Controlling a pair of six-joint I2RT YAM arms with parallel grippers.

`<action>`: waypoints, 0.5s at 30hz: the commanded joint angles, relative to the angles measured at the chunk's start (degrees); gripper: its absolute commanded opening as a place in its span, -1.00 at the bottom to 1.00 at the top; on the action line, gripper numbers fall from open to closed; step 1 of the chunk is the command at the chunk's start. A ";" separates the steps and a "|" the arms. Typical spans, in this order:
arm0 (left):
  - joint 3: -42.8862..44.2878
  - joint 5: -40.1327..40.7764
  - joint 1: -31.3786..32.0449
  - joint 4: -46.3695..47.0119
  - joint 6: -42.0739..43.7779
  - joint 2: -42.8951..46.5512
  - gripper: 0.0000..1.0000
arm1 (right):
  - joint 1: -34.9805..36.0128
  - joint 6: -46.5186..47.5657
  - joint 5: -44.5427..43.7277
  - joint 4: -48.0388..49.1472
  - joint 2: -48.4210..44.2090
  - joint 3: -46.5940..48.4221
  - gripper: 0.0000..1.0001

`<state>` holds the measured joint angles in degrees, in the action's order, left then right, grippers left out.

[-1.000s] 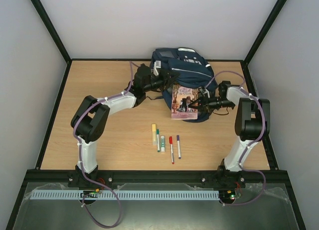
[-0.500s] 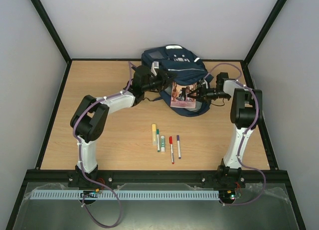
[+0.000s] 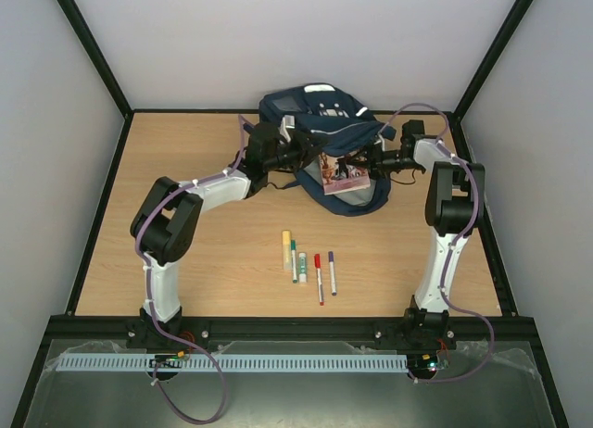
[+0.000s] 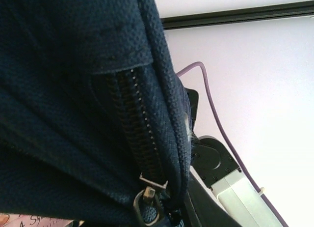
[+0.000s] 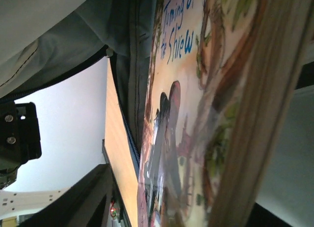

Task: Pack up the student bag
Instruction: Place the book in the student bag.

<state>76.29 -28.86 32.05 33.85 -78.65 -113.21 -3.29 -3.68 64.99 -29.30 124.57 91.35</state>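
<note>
left hand (image 3: 296, 154): clamped on student bag (image 3: 320, 113) rim
right hand (image 3: 375, 159): against book (image 3: 345, 174); grip cannot tell
book: partly inside student bag

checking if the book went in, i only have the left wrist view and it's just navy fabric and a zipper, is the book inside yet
observer: only partly. seen from above, the book sits in the open mouth of the student bag, cover showing
operator: where's the right arm
observer: its fingers are at the book's right edge; their grip can't be made out
operator: anything left on the table
observer: a row of pens lies in the middle of it
</note>
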 commanded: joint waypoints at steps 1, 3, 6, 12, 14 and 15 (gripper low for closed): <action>-1.32 -6.29 -1.57 4.74 2.72 6.50 -0.94 | -2.75 -5.60 -6.73 -1.99 2.20 2.34 0.04; -1.85 -6.25 -1.85 4.74 2.76 6.85 -0.94 | -3.13 -3.52 -7.91 -3.22 0.88 0.40 0.08; -2.26 -6.41 -2.23 4.11 3.07 7.27 -0.94 | -3.96 -1.39 -8.56 -3.35 -0.94 -3.80 0.10; -3.80 -7.70 -2.93 3.42 3.58 8.12 -0.94 | -4.36 2.50 -10.53 -2.91 -4.76 -11.16 0.13; -4.70 -8.15 -3.32 2.94 4.12 9.06 -0.94 | -4.35 2.85 -11.63 -1.52 -6.46 -14.45 0.13; -5.07 -8.47 -3.53 2.10 4.68 9.34 -0.94 | -4.36 3.07 -12.11 -1.04 -7.26 -15.47 0.13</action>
<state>72.27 -32.21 30.85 32.93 -76.99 -110.85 -4.93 0.93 57.93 -31.51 120.44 80.03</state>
